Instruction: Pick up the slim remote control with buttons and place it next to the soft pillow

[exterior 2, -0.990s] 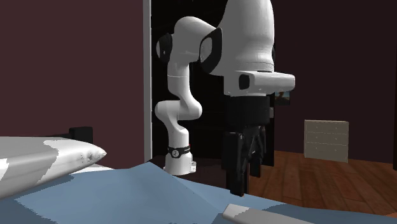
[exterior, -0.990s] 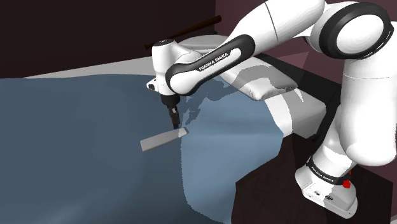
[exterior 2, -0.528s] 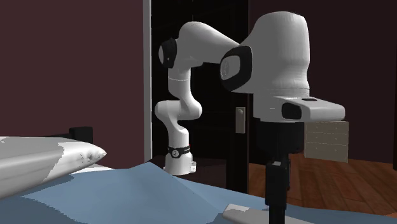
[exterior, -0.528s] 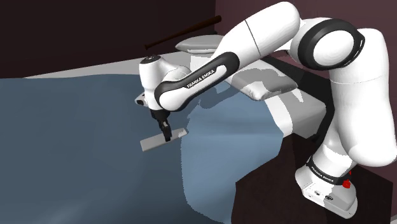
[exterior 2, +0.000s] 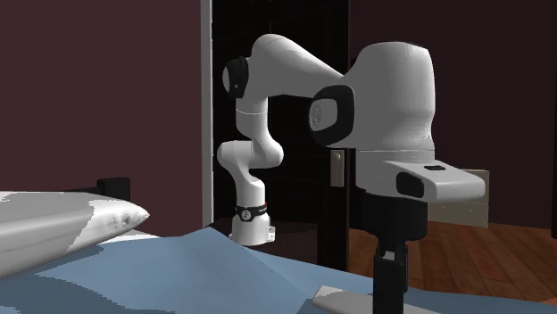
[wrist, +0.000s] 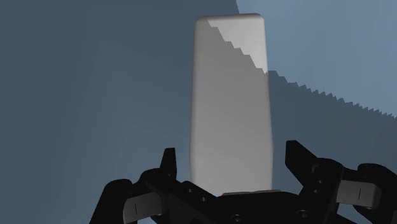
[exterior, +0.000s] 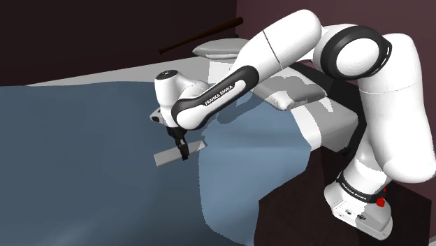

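While the jaws are standing apart over one end of the remote (wrist: pixel 230 95), you are working the pick-up step. The grey slab is lying flat on the bed (exterior: pixel 84 140), sitting between the jaws and touching neither. Next you are probably needing to close on its long sides, then lift. The pillow (exterior: pixel 297 92) is resting well apart from the jaws, with only open blanket lying between.

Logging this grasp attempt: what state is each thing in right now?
remote: lying flat on the blue bedspread, not held.
end effector: open, lowered over the remote, one finger on each side without touching it.
pillow: lying on the bed, apart from the remote.
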Controlling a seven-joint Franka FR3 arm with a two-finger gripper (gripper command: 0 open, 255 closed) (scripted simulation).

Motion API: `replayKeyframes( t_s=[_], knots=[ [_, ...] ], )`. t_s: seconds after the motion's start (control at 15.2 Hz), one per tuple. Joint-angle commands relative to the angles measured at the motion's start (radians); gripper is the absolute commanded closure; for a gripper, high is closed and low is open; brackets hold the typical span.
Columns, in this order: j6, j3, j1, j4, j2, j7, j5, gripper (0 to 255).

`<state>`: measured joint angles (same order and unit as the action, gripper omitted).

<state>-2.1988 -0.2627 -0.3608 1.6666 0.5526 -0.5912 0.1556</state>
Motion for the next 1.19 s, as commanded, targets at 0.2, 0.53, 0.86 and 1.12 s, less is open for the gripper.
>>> replayKeyframes(
  t_s=[0.2, 0.53, 0.86, 1.12],
  knots=[
    [-0.002, 0.0, 0.0, 0.001, 0.001, 0.0, 0.0, 0],
    [-0.001, 0.0, 0.0, 0.0, 0.001, 0.0, 0.0, 255],
    [-0.002, 0.0, 0.0, 0.001, 0.001, 0.0, 0.0, 255],
    [0.039, -0.005, 0.003, -0.013, -0.027, -0.005, -0.008, 255]
  ],
)
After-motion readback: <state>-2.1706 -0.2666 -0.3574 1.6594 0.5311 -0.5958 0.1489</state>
